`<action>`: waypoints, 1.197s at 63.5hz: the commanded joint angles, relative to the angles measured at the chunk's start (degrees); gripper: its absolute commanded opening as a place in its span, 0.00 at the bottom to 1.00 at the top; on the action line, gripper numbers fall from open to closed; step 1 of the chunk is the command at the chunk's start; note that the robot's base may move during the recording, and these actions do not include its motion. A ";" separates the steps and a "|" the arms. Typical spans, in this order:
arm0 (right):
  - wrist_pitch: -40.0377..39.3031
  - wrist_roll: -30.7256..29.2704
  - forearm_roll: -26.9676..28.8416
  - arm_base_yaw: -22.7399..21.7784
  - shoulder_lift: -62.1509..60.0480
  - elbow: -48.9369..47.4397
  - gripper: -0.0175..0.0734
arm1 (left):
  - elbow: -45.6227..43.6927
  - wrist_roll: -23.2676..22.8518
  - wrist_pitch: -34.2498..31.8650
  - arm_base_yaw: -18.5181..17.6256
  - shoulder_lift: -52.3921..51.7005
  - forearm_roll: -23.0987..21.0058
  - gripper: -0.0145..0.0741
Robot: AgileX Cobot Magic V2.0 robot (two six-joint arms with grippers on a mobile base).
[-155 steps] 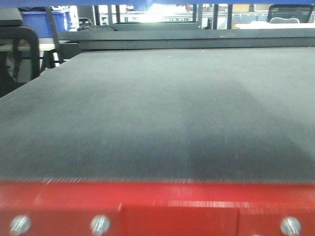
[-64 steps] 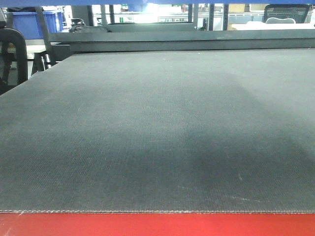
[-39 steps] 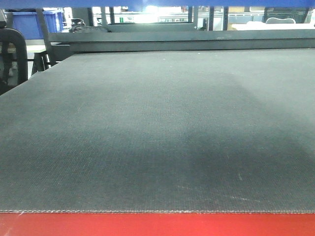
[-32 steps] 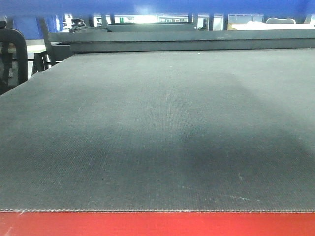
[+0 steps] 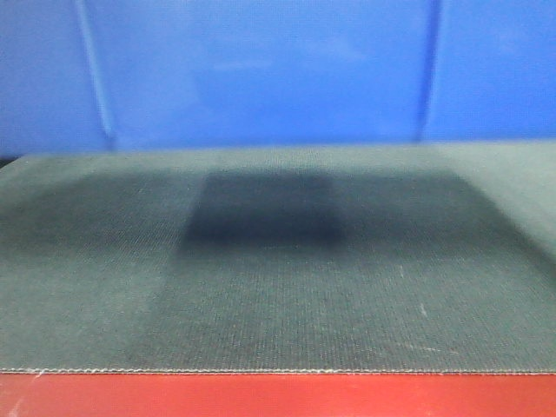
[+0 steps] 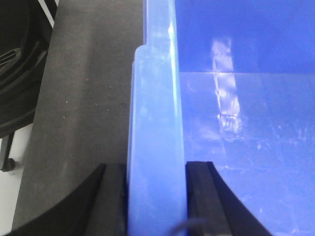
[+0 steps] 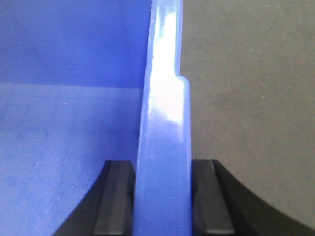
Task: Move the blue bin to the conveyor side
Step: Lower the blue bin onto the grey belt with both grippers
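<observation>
The blue bin (image 5: 261, 74) fills the upper part of the front view, its near wall just above the dark grey conveyor (image 5: 278, 287) with a red strip (image 5: 278, 395) along the near edge. A dark shadow lies on the belt under the bin. My left gripper (image 6: 156, 196) is shut on the bin's left rim (image 6: 153, 123), one black finger (image 6: 113, 196) outside and one inside. My right gripper (image 7: 162, 196) is shut on the bin's right rim (image 7: 165, 113) in the same way. The bin's bare blue floor (image 6: 246, 147) shows in both wrist views.
Belt stretches to the left of the bin in the left wrist view (image 6: 83, 98) and to the right of it in the right wrist view (image 7: 246, 98). A black rounded object (image 6: 19, 73) sits beyond the belt's left edge.
The blue bin has come down from the top of the front view and now hides the background. Its shadow on the belt has grown darker and sharper.
</observation>
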 commanded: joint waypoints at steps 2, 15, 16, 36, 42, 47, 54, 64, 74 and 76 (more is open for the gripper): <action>-8.74 -1.18 0.75 0.46 1.43 -0.81 0.10 | -0.32 0.39 -7.71 -0.41 0.48 -1.63 0.14; -12.33 -1.18 0.75 0.46 3.94 1.49 0.10 | 5.03 0.39 -14.68 -0.41 0.89 -1.63 0.14; -12.58 -1.18 0.75 0.46 4.09 1.78 0.10 | 5.45 0.39 -15.11 -0.41 0.89 -1.63 0.14; -21.74 -1.18 0.75 0.46 4.32 7.41 0.10 | 8.83 0.39 -20.35 -0.41 1.21 -0.68 0.14; -21.67 -1.18 0.75 0.46 4.61 7.67 0.10 | 8.83 0.39 -20.35 -0.41 1.90 -0.08 0.14; -21.67 -1.18 0.75 0.46 5.34 7.67 0.10 | 8.83 0.39 -20.35 -0.41 2.52 -0.08 0.14; -21.67 -1.18 0.75 0.46 6.03 7.67 0.10 | 8.83 0.39 -20.25 -0.41 3.07 -0.08 0.14; -20.68 -1.18 0.75 0.46 6.37 7.67 0.10 | 8.83 0.39 -19.96 -0.41 3.16 -0.08 0.14; -19.51 -1.18 0.75 0.46 6.42 7.67 0.10 | 8.83 0.39 -19.96 -0.41 3.16 -0.08 0.14; -19.24 -1.18 0.75 0.46 6.62 7.67 0.10 | 8.83 0.39 -19.84 -0.41 3.16 -0.08 0.14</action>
